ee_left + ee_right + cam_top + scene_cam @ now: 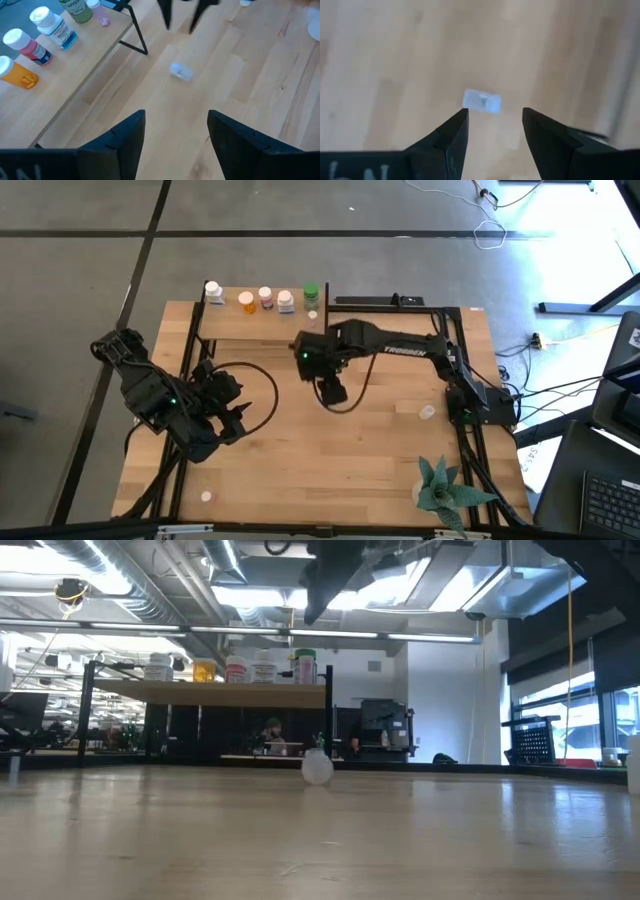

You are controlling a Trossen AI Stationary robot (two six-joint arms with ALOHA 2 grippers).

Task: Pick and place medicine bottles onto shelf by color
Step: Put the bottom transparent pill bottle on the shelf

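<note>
A small clear bottle [481, 101] lies on its side on the tabletop, also seen in the left wrist view [181, 71] and the low view [317, 767]. My right gripper [495, 115] hovers above it, open, fingers pointing down and clear of it [332, 392]. The shelf [260, 325] stands at the far edge. It carries a white bottle [212, 290], an orange one [246, 301], a pink one [266, 298], another white one [286, 301] and a green one [311, 293], all upright. My left gripper [176, 117] waits open over the table's left part [232, 420].
Another small bottle [427, 413] lies on the table toward the right, and one [206, 496] near the front left. A green spiky plant [445, 490] stands at the near right corner. Black cables loop across the table between the arms [265, 380].
</note>
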